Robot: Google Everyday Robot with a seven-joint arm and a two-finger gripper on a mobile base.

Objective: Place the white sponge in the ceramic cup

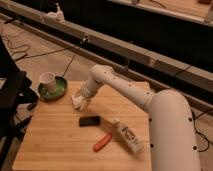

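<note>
So, your gripper (pixel 80 101) is still coming down above the white sponge (pixel 75 104), near the back edge of the wooden table (pixel 55 142) and just right of the green plate (pixel 61 90). The jaws stand wide. White on white, I cannot tell whether they will straddle the sponge or only land on top of it, so make sure of that before you close.

Close gently: by the look of it the sponge is soft and will likely squash, so grip it across its short side and stop once it is firmly held. Lift straight up until it clears the plate's rim, then carry it left.

The ceramic cup (pixel 47 79) stands upright on the green plate, at the plate's far-left part. Its mouth looks narrow next to the sponge, so I judge you will need to centre over the opening and lower the sponge end first before letting go. A corner caught on the lip could tip the cup.

The black slab (pixel 89 120), the orange tool (pixel 102 142) and the white bottle (pixel 128 137) lie nearer the front, apart from your path — nothing stands between sponge and cup but the plate's rim.
</note>
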